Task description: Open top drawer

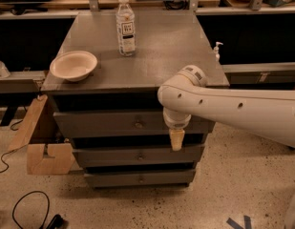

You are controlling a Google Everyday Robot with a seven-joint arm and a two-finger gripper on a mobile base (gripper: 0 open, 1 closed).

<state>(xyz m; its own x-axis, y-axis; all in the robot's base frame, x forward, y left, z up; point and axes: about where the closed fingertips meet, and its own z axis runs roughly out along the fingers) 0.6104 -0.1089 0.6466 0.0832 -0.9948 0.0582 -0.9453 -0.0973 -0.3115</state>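
The top drawer [99, 124] is the uppermost of three grey drawers under the grey cabinet top [161, 51]. Its flat front carries a small round metal knob [137, 124], and the front stands about in line with the cabinet. My gripper [176, 140] hangs pointing down from the white arm [233, 109], in front of the right part of the top drawer. It reaches down to the gap above the middle drawer [113, 155]. It is right of the knob and apart from it. It holds nothing that I can see.
A water bottle [125, 25] and a pale bowl [73, 66] stand on the cabinet top. The bottom drawer [137, 178] sits lowest. Cardboard pieces [44, 149] lean at the cabinet's left. A black cable [27, 209] lies on the floor. A pump bottle [216, 49] stands behind right.
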